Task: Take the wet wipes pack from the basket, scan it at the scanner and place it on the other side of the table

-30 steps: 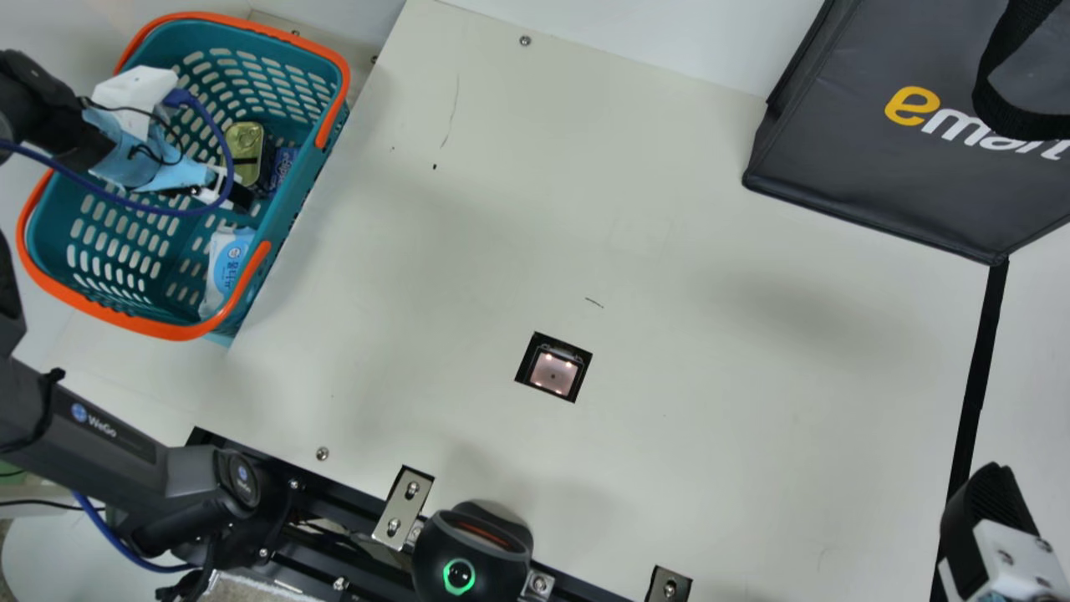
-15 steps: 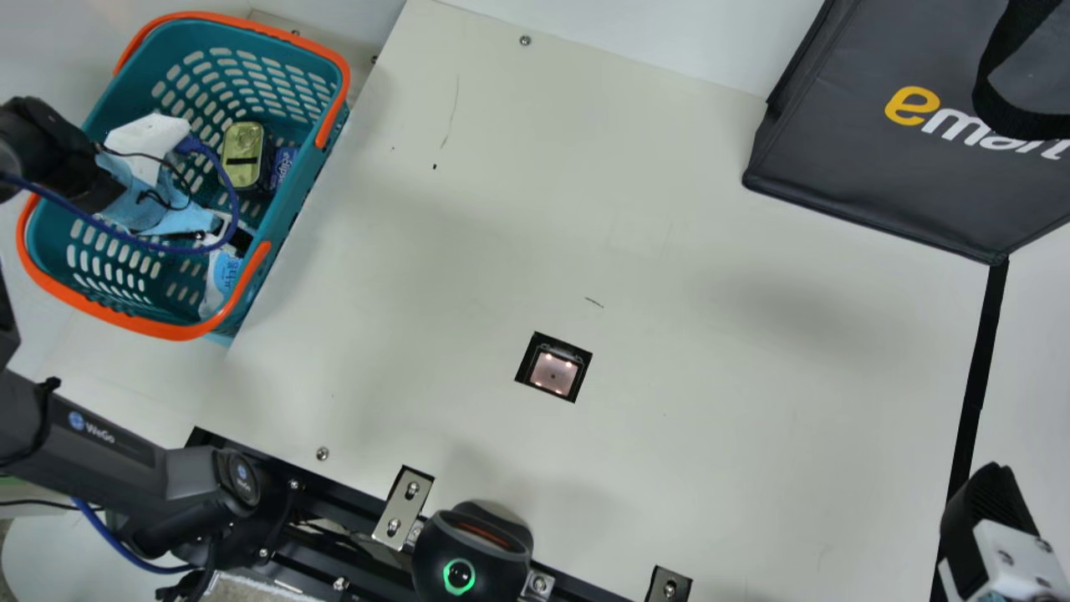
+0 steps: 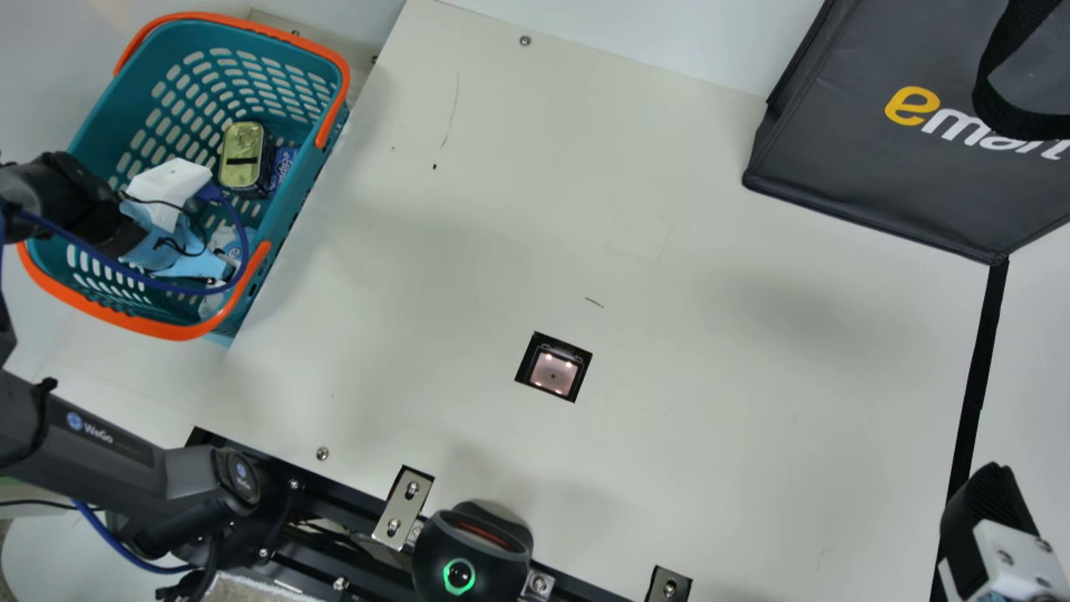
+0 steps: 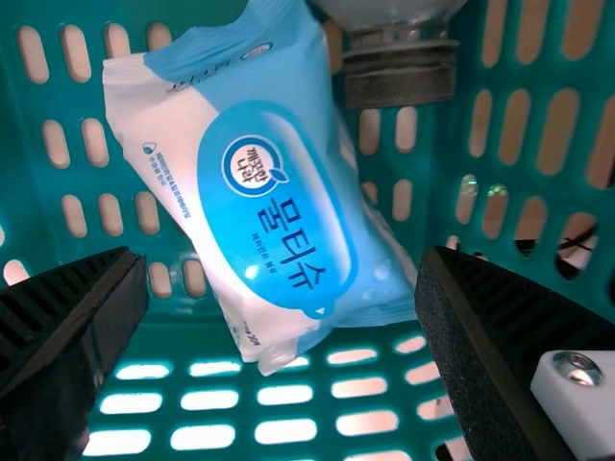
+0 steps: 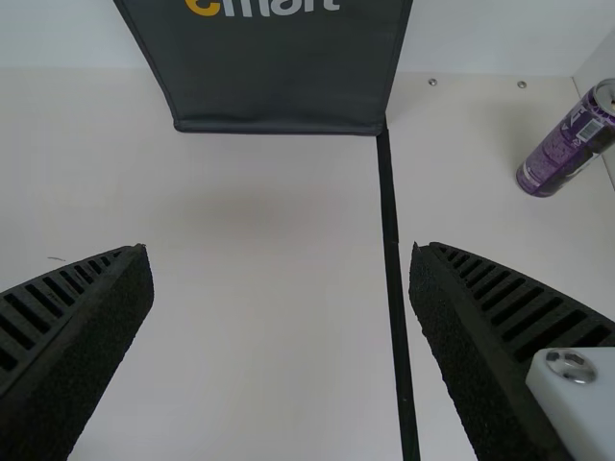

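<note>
Left hand (image 4: 283, 279) spread over wet wipes pack (image 4: 264, 211), which lies ungripped in basket (image 3: 125, 109); fingers flank it, likely for a pinch across. Right hand (image 5: 279, 254) spread, empty, above worktop (image 5: 259, 336), presumably kept clear. Scanner (image 3: 553, 374) set mid-worktop, probably for scanning on the way across.

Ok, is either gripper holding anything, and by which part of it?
Nothing is held: the left gripper is open over the wet wipes pack, the right gripper open above the table.
</note>
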`<state>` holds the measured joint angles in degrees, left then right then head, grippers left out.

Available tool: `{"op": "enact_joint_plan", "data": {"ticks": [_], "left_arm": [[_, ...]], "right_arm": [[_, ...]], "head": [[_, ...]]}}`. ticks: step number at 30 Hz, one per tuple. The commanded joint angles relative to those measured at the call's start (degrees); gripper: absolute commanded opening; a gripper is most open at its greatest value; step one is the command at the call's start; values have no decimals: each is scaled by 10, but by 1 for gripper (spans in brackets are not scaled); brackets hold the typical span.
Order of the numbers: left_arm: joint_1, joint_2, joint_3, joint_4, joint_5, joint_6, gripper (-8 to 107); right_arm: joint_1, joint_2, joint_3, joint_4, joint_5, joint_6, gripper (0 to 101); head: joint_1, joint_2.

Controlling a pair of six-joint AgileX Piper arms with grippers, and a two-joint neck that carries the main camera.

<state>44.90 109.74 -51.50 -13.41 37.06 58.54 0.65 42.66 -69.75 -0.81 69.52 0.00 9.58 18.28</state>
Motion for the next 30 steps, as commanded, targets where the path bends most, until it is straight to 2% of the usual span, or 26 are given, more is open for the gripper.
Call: {"op": "enact_joint_plan", "data": {"ticks": [1,15,26,30], "left_arm": [[1,4,3,-6,-10,2,90],[5,42,3,-41,-64,3,90],[4,71,0,-51,-86,13,90],[4,77,-4,-56,-88,16,63]], "right_arm": [[0,0,0,0,0,0,95],[0,0,0,0,0,0,95],[0,0,0,0,0,0,95],[0,0,0,0,0,0,95]], "head": [[-17,1],[-17,1],[-17,1],[-17,1]]}}
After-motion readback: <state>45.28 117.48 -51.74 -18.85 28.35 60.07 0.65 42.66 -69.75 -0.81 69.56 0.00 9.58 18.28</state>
